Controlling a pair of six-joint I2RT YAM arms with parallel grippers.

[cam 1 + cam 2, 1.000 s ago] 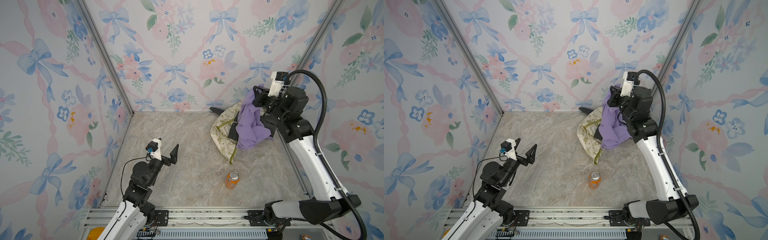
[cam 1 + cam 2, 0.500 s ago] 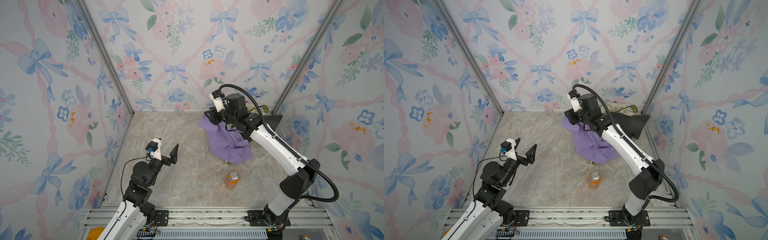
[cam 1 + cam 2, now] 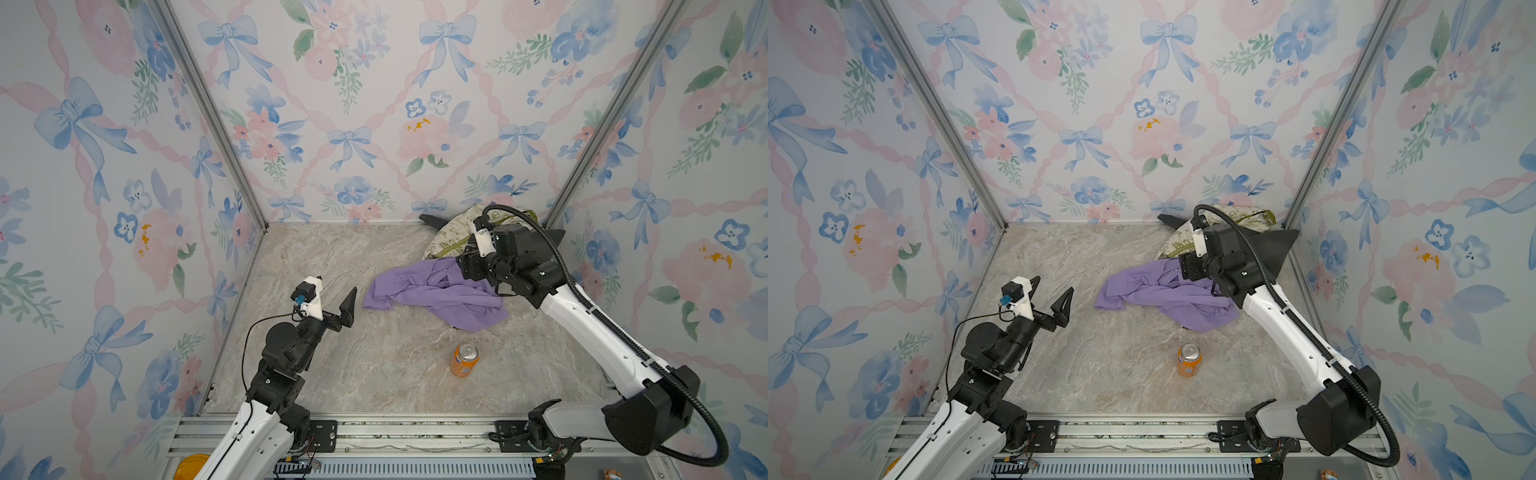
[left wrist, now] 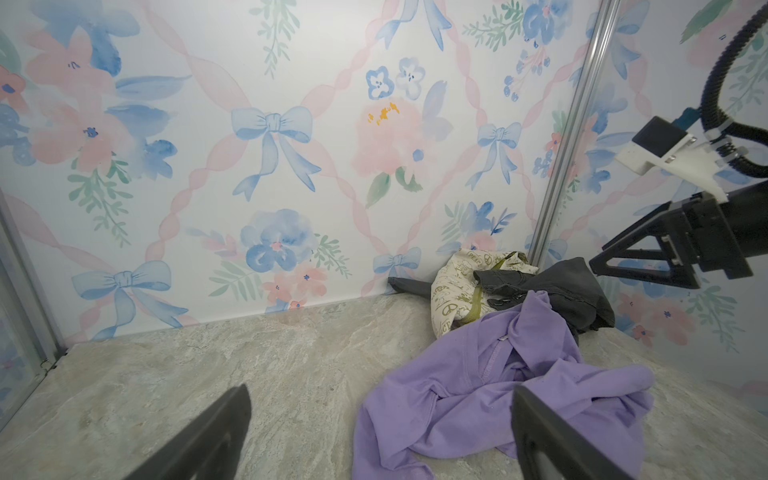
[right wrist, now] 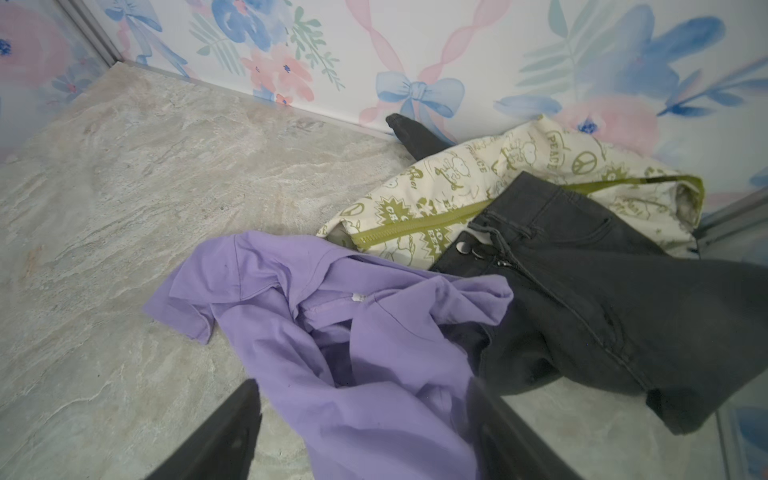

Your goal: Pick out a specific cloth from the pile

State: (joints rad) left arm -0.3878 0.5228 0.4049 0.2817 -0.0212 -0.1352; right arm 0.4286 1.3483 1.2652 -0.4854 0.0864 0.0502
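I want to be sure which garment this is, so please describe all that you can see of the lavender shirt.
The lavender shirt is plain soft knit with short sleeves and a small white tag at the neckline. It lies crumpled and twisted on the marble-look table, one fold resting against the dark grey denim garment. The open right gripper hangs above it without touching.

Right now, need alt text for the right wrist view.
A crumpled purple shirt lies on the marble table, its edge against dark grey jeans that overlap a cream printed cloth by the wall. The right gripper hangs open above the shirt, holding nothing.
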